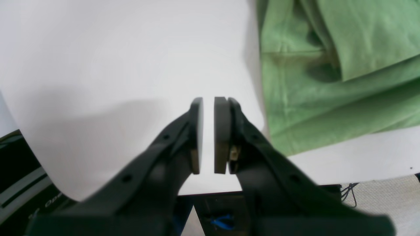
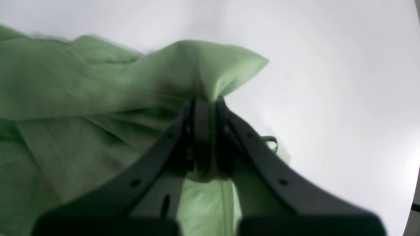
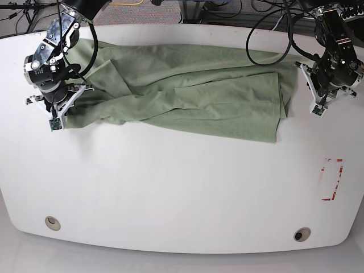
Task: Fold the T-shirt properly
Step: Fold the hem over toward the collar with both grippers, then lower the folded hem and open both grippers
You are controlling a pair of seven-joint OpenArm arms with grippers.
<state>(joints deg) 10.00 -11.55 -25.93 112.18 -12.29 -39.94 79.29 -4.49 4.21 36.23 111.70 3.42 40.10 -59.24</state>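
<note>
Spreading across the far half of a white table point(image 3: 170, 193), rumpled and partly doubled over: the T-shirt point(image 3: 187, 91), pale green. Clamped on a bunched fold at its edge, lifting the cloth into a peak: the right gripper point(image 2: 205, 108), fingers pressed together. Poised over bare tabletop just beside the shirt's opposite end, holding nothing: the left gripper point(image 1: 208, 134), pads point(image 1: 221, 131) nearly together, a thin slit between.
</note>
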